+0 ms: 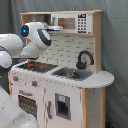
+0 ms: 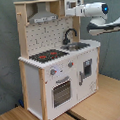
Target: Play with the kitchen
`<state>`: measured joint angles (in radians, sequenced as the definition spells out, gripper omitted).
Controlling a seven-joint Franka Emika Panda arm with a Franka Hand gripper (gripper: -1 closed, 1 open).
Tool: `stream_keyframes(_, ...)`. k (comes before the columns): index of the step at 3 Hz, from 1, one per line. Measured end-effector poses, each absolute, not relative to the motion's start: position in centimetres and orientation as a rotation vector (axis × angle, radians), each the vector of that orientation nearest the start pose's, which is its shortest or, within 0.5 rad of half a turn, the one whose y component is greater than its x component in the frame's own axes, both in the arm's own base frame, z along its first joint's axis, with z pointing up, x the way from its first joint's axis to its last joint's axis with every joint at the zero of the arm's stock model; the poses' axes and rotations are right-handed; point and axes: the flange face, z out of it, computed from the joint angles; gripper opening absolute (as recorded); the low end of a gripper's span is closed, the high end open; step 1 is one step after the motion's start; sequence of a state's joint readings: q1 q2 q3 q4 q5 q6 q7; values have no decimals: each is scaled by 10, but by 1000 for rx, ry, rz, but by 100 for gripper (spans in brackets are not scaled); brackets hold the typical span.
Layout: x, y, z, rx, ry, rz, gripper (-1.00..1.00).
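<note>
High at the top of the tall white and light-wood toy kitchen (image 1: 60,75), up by its upper shelf, is where my arm reaches. My gripper (image 2: 69,10) sits at the small white microwave (image 2: 72,4) in the upper cabinet, on the second exterior view's right. Whether my jaws are apart or together I cannot tell; they are hidden against the cabinet in both exterior views.

The kitchen stands upright on a pale wooden surface (image 2: 98,102), against a grey backdrop. As I judge it, the play is in its early part. The oven door (image 2: 61,91) looks closed, the small lower cupboard door (image 2: 87,70) looks closed too, and nothing sits on the black-red stovetop (image 2: 48,55). My work seems centred on the microwave area, while the knobs, the black curved faucet (image 1: 85,58), the sink (image 1: 71,73) and the oven are all left to try.

The second exterior view shows the grey hood (image 2: 44,17) over the stovetop and the whole front down to the surface, plus my wrist coming in from the right. The first exterior view hides the hood behind my white arm (image 1: 30,42), yet it shows the microwave's keypad (image 1: 82,22) and the sink basin more plainly.
</note>
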<state>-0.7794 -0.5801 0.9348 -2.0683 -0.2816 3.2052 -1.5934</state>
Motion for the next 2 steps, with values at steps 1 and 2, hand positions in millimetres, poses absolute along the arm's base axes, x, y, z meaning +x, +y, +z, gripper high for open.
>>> stream_keyframes(1,438,241,712,606,1563,682,-100)
stream_keyframes(2,437,236,711,610,1564,686,-100)
